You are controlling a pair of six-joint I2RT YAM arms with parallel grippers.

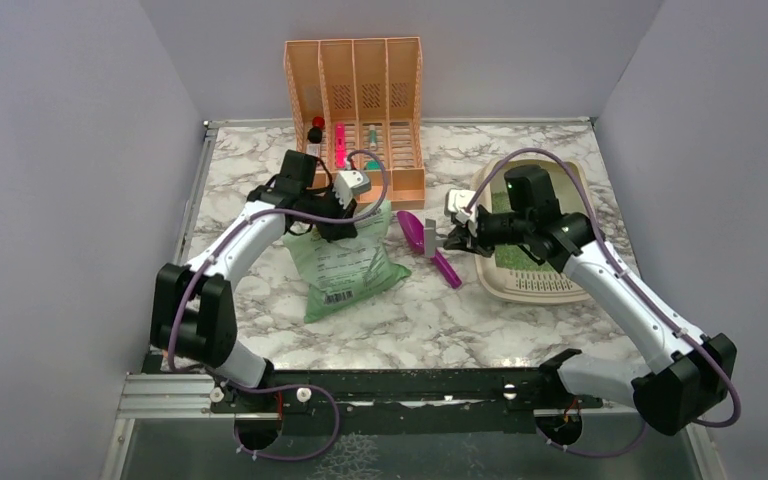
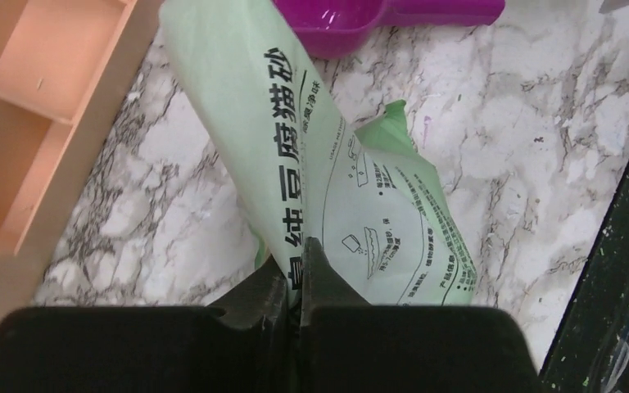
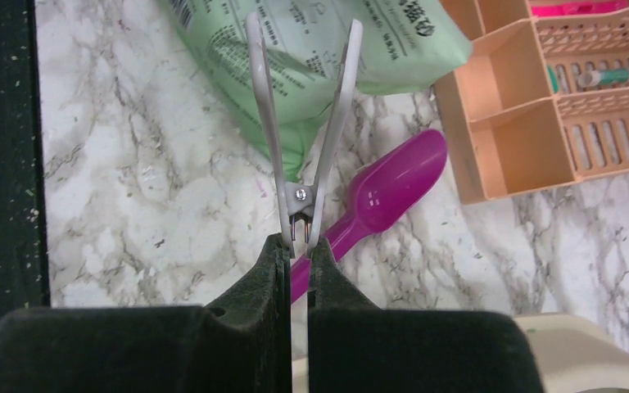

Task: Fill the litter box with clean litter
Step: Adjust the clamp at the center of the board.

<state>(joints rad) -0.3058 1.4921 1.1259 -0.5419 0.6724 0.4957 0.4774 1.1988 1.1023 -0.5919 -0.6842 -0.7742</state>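
Note:
The beige litter box (image 1: 535, 290) lies at the right of the table, half hidden under my right arm. A patch of green clean litter (image 1: 503, 203) shows inside it. A pale green printed bag (image 1: 345, 265) stands left of centre. My left gripper (image 1: 343, 222) is shut on the bag's top fold, and in the left wrist view its jaws (image 2: 299, 246) pinch the bag's film (image 2: 336, 164). My right gripper (image 3: 297, 246) is shut on a white clip (image 3: 299, 196). The clip's jaws are spread in a V towards the bag (image 3: 295, 41), with its corner showing between them.
A purple scoop (image 1: 425, 240) lies on the marble between the bag and the litter box, also under the clip in the right wrist view (image 3: 393, 184). A peach slatted organizer (image 1: 355, 110) with pens stands at the back. Grey walls enclose three sides.

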